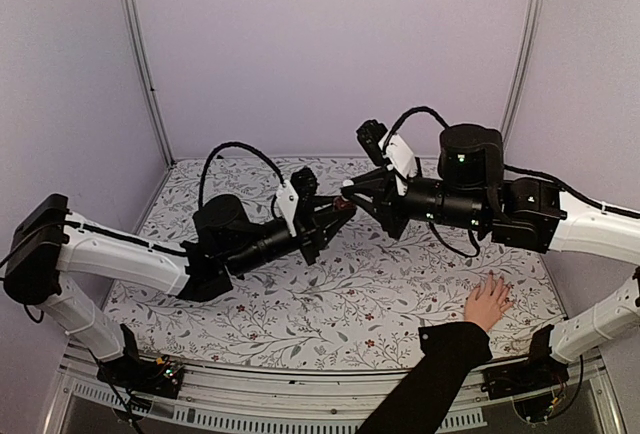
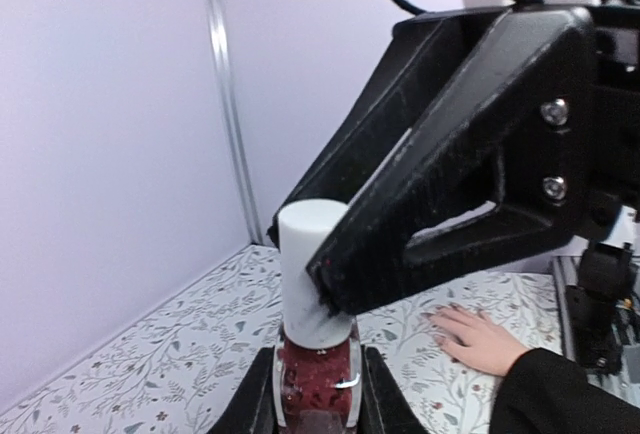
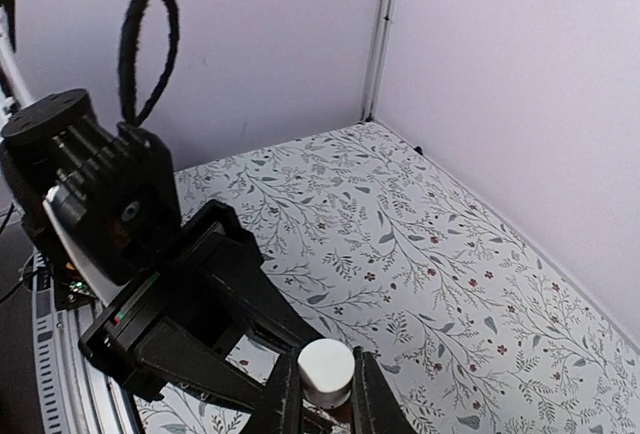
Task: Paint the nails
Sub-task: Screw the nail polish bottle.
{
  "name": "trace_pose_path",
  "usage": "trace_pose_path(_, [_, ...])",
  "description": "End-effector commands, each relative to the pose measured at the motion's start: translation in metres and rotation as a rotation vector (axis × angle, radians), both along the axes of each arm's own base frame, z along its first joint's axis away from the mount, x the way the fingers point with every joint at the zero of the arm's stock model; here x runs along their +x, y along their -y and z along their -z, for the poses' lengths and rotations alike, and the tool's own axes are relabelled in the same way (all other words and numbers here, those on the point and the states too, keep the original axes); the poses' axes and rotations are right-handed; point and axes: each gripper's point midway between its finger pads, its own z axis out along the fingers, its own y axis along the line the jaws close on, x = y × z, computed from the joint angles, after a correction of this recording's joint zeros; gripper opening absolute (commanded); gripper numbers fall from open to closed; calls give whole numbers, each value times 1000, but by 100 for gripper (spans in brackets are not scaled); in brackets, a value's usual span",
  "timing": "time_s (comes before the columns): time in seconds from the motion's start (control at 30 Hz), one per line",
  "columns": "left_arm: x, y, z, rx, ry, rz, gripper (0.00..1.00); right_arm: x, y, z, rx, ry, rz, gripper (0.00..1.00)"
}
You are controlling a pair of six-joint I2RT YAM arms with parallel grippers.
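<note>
Lying flat, spread: pale hand (image 1: 488, 302), nails (image 2: 436, 321) tiny, colour unclear; left jaws clamp bottle (image 2: 318, 389), right jaws cap (image 3: 325, 369).

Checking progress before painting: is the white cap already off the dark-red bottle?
No, the white cap sits on the dark-red bottle, with the right gripper closed on it.

A lab test booth: plain lilac wall panels (image 1: 330, 44), metal corner posts (image 1: 139, 44), floral-covered table (image 1: 380, 294) with mounting rail (image 1: 300, 394)

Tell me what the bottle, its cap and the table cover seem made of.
Bottle: likely glass, glossy; bright glints over dark red. Cap: probably plastic, smooth matte white. Table cover: printed cloth or vinyl, flat floral pattern; cannot tell which.
</note>
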Motion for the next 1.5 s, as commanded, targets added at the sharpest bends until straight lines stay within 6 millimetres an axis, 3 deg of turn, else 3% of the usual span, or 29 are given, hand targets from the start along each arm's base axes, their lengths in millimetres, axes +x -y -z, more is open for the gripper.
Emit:
trace_pose_path(0.0, [18,6,-36,-95,98,-220,0,12,-11,38,-19,-74,87,0])
trace_pose_path(0.27, [33,11,-32,-148,95,-365,0,37,-12,41,78,-97,235,0])
trace_pose_path(0.57, [30,13,-26,-124,97,-347,0,37,-17,45,83,-105,229,1])
trace_pose_path(0.87, [20,9,-22,-75,98,-285,0,28,-4,27,113,-82,204,19])
trace_pose_path(1.13, [7,6,-14,15,50,-173,0,3,24,1,164,-15,121,59])
trace_pose_path(1.27, [-9,8,-10,84,51,-33,1,-22,31,-9,152,44,-18,72])
trace_pose_path(1.47, [-60,11,0,190,39,360,0,-59,34,-8,100,66,-224,82])
